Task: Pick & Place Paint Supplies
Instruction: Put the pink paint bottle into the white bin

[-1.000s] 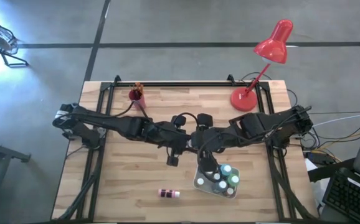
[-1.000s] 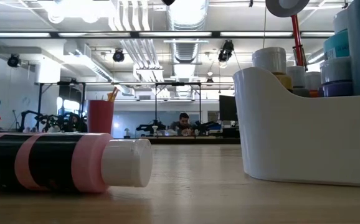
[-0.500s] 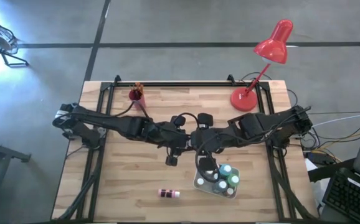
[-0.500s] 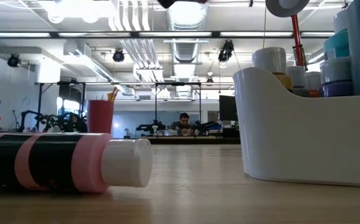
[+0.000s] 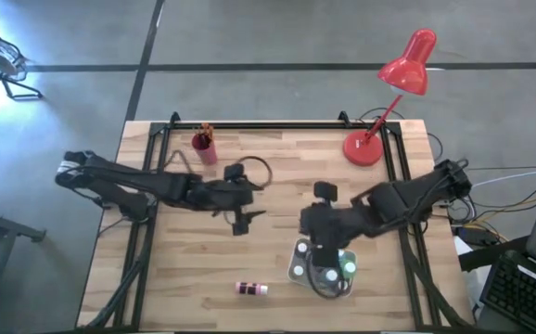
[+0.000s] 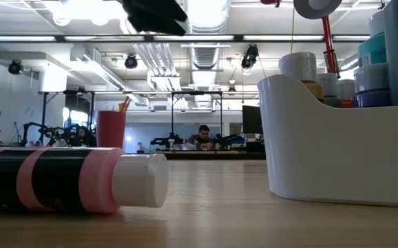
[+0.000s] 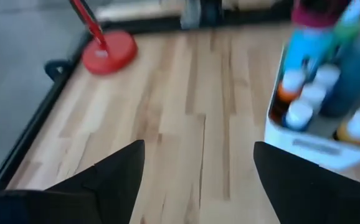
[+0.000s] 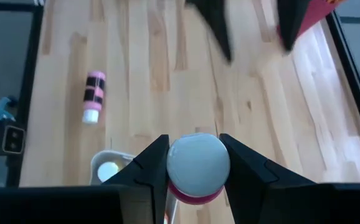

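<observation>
A large open workshop with ceiling ducts and strip lights lies behind the pale butcher-block wooden bench, which carries a red desk lamp at its far right corner and a red cup holding brushes near the far left. The right claw hangs directly over the white plastic caddy at the near middle of the bench, its two dark fingers pinching a pink-bodied paint bottle with a rounded white cap, held upright with the cap toward the wrist camera; the drop into the caddy looks to be straight down among the white-capped teal, orange and other bottles already standing there. The left claw hovers over bare wood left of centre, fingers spread wide and holding nothing. The one supply left loose is a pink-and-black striped bottle with a white cap, lying on its side near the front edge, just left of the caddy, long axis running left to right with the cap pointing toward the caddy. It lies forward of the left claw, which seems the better placed arm to fetch it, closing across the bottle's short width.
</observation>
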